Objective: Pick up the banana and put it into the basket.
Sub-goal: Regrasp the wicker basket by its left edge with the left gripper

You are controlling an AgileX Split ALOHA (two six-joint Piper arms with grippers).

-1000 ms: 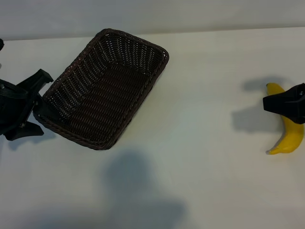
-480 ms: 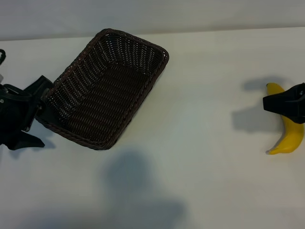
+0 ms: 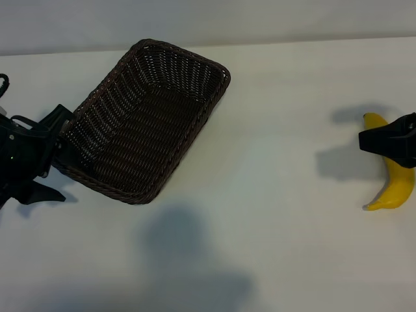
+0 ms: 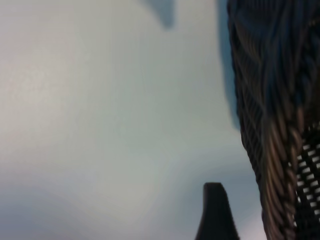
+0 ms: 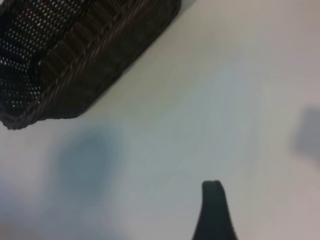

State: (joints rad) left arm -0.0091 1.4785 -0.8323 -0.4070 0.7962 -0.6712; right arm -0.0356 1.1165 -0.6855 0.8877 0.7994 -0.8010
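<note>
Banana (image 3: 392,175) far right, under open right claw (image 3: 390,144); lower squarely over its middle. Left claw (image 3: 52,156) open at basket (image 3: 146,117) rim.

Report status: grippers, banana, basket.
Left gripper open at basket corner. Right gripper open over banana, not gripping. Banana on table. Path clear.

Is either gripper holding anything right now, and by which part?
Nothing is held. The left gripper straddles the basket rim, open; the right gripper is over the banana, open.
</note>
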